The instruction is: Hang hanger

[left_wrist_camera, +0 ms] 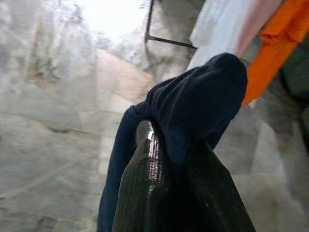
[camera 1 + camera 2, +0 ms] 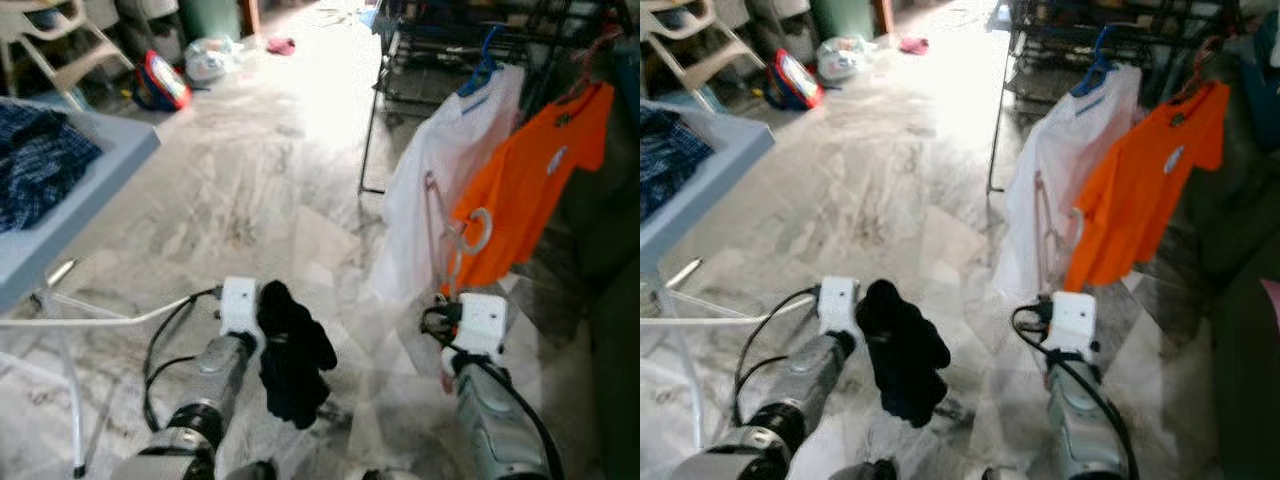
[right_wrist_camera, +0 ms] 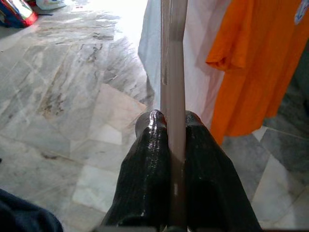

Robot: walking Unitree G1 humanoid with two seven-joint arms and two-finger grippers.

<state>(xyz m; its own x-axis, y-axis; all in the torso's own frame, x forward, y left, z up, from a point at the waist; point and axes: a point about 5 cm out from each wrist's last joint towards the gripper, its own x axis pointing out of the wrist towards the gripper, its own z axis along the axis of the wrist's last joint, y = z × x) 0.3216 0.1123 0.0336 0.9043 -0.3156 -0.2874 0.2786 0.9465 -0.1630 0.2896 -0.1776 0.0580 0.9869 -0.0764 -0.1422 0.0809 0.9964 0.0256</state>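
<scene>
Gripping hanger (image 3: 173,96), right claw (image 3: 171,126); left claw (image 1: 166,145) clutching dark garment (image 2: 293,350).

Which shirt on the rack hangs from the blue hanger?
The white shirt, on the robot's left of the orange shirt. A blue hanger hook sticks up above its collar, while the orange one hangs from a reddish hook.
</scene>
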